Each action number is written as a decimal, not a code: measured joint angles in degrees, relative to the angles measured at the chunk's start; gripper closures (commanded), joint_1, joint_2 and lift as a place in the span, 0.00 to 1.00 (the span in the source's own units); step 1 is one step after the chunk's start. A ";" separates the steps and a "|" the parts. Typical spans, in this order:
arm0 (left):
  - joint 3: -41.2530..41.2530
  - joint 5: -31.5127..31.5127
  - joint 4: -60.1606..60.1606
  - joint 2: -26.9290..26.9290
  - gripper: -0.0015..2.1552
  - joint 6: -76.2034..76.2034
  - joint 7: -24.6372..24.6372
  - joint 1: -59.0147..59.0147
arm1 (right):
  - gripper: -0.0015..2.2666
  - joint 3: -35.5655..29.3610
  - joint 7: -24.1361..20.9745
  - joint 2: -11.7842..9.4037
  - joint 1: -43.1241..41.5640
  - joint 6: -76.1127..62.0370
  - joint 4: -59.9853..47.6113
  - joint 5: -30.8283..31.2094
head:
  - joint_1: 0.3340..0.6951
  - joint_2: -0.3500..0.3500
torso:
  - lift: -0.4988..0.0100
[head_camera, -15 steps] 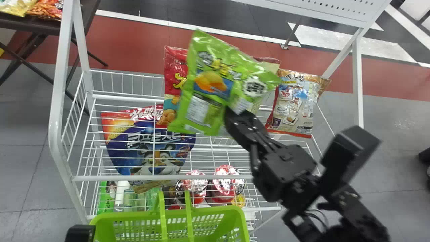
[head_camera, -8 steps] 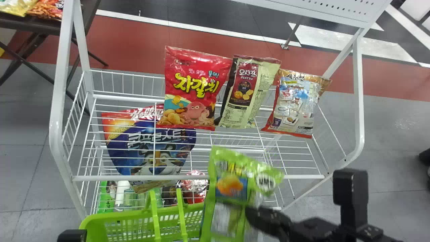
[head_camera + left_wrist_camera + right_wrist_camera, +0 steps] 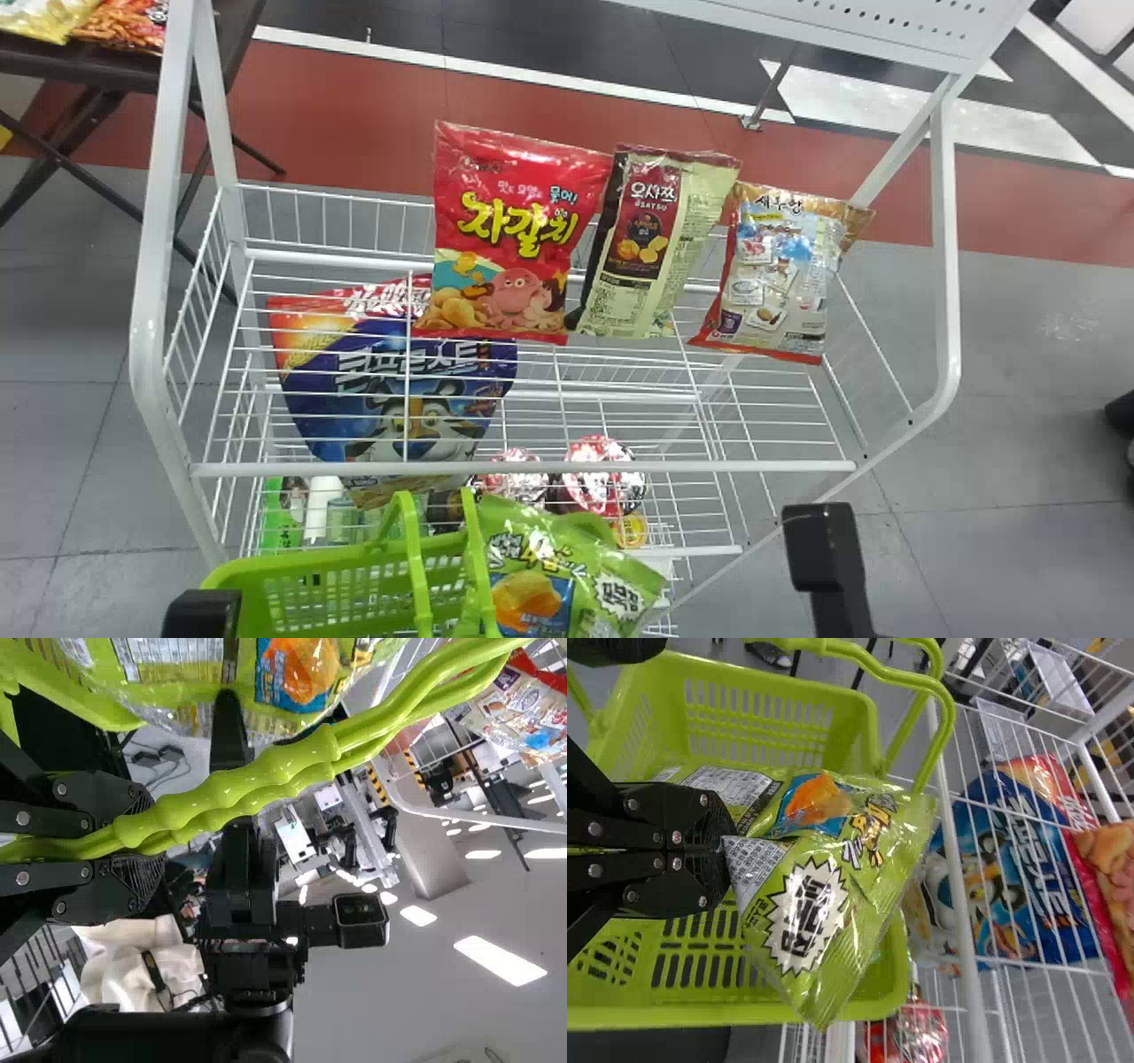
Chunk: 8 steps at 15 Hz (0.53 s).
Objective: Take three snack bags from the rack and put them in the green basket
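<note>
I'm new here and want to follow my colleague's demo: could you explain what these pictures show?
This is a robot with two black arms. One picture looks forward and down from its head; the other two come from cameras on its wrists. Its left hand is closed around the handles of a green basket. Its right hand grips a green snack bag over that basket. The white wire rack ahead holds a red bag, a maroon-and-cream bag, an orange-and-silver bag and a big blue bag.
</note>
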 measured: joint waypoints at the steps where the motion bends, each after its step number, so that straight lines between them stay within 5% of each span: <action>1: -0.01 -0.03 0.04 0.00 0.54 0.01 0.03 -0.10 | 0.00 0.22 -0.41 -0.03 -0.51 0.01 0.56 0.01 | 1.00 0.00 | 0.97; 8: -0.02 -0.03 0.39 -0.28 0.54 0.18 0.08 -0.62 | 0.03 -2.82 0.68 -0.10 -1.04 0.01 0.63 -1.07 | 1.00 0.00 | 0.97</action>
